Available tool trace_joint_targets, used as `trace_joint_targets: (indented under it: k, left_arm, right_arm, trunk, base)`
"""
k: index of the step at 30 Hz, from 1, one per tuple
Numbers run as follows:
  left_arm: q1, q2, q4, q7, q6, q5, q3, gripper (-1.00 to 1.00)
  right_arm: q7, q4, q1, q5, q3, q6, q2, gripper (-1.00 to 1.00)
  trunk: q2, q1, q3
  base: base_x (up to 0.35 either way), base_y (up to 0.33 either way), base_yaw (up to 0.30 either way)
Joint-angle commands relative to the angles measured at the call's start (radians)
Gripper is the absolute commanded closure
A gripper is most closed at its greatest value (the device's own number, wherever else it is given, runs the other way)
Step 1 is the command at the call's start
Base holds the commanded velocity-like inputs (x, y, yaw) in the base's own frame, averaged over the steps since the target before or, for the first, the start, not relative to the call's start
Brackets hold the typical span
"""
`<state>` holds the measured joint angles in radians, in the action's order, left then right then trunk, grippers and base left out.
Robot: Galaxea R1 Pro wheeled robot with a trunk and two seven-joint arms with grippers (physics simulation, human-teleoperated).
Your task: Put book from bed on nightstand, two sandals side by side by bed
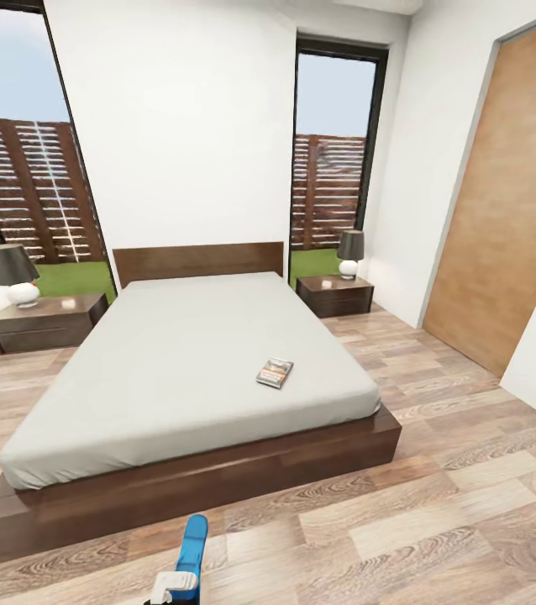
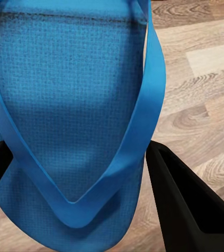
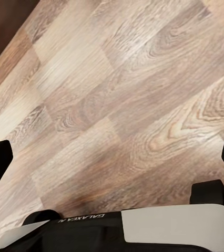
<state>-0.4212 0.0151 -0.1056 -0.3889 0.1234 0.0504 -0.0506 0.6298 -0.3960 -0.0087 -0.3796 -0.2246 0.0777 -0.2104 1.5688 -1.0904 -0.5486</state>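
Here the book (image 1: pixel 275 372) is seen lying flat on the pale mattress of the bed (image 1: pixel 176 370), toward the foot end and the robot's right side, well apart from both nightstands. One nightstand (image 1: pixel 45 322) stands beside the head of the bed at the left with a lamp (image 1: pixel 13 273) on it, and the other nightstand (image 1: pixel 336 295) stands at the right with a second lamp (image 1: pixel 350 253). A blue sandal (image 2: pixel 70 115) is held between the fingers (image 2: pixel 188 205) of the left tool (image 2: pixel 78 197), above the wooden floor (image 3: pixel 117 105); it also shows at the lower edge of the head view, in front of the bed's foot. The right tool (image 3: pixel 114 160) is spread wide over bare floor, with nothing between its fingers.
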Motion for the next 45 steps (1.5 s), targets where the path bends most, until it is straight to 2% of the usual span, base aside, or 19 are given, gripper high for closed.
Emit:
trace_joint_targets:
  k: [1, 15, 37, 45]
  left_arm:
    - [-0.001, 0.000, 0.001, -0.008, 0.000, 0.003, -0.005, 1.00]
    - [-0.001, 0.000, 0.001, -0.008, 0.001, 0.003, -0.005, 1.00]
    - [-0.001, 0.000, 0.001, -0.008, 0.001, 0.003, -0.005, 1.00]
    - [-0.001, 0.000, 0.001, -0.008, 0.001, 0.003, -0.005, 1.00]
  right_arm:
    - [0.005, 0.000, -0.001, -0.008, -0.004, 0.008, 0.000, -1.00]
    - [0.007, 0.000, -0.001, -0.008, -0.003, 0.008, 0.001, -1.00]
    - [0.007, 0.000, -0.001, -0.008, -0.002, 0.008, 0.000, -1.00]
    - [0.007, 0.000, -0.001, -0.008, -0.004, 0.008, 0.000, -1.00]
  trunk:
    - [0.000, 0.000, -0.001]
    - [0.000, 0.000, -0.001]
    - [0.000, 0.000, -0.034]
    - [0.000, 0.000, -0.037]
  base:
    - [0.000, 0.000, 0.000]
    - [0.000, 0.000, -0.036]
    - [0.000, 0.000, 0.000]
    - [0.012, 0.000, 0.000]
